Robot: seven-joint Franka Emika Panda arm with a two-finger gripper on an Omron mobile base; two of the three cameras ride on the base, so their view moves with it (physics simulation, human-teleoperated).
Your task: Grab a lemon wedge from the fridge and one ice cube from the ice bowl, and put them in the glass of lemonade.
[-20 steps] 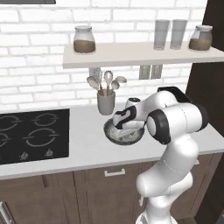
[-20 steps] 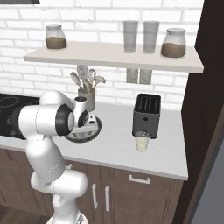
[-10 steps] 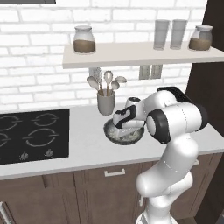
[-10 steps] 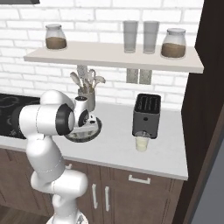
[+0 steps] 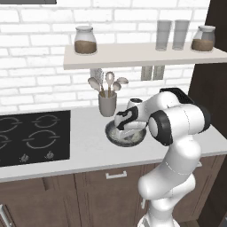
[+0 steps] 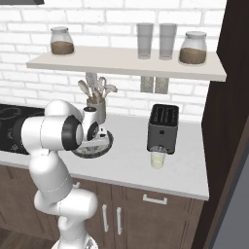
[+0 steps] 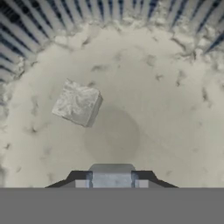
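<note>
While the white robot arm point(image 5: 177, 128) bends down from its base, the long pale desk point(image 5: 88, 153) runs beneath a white brick wall, with a black cooktop point(image 5: 31, 137) at its 9 o'clock end in the left base view. A black toaster point(image 6: 163, 127) stands toward the 3 o'clock side in the right base view, backed against the wall so the front strip of the desk is free for working. The ice bowl point(image 5: 111, 135), shallow, dark and round, sits mid-desk just in front of a grey utensil cup point(image 5: 107, 103), which is at 12 o'clock of it. The arm reaches into this bowl from above because the ice step of the task begins here. The glass of lemonade point(image 6: 157, 159), small and pale yellow, waits just in front of the toaster, at 3 o'clock of the bowl and well apart from it, so it is judged to be the drop point for a short sideways carry. In the hand view the bowl's ribbed wall curves across 12 o'clock and its speckled whitish floor spreads below. The pincer point(image 7: 112, 181) appears closed and empty, its own pale grey pads between the two dark tips at 6 o'clock. A loose ice cube point(image 7: 77, 104) lies on the floor at 10 o'clock of the tips, apart from them.
</note>
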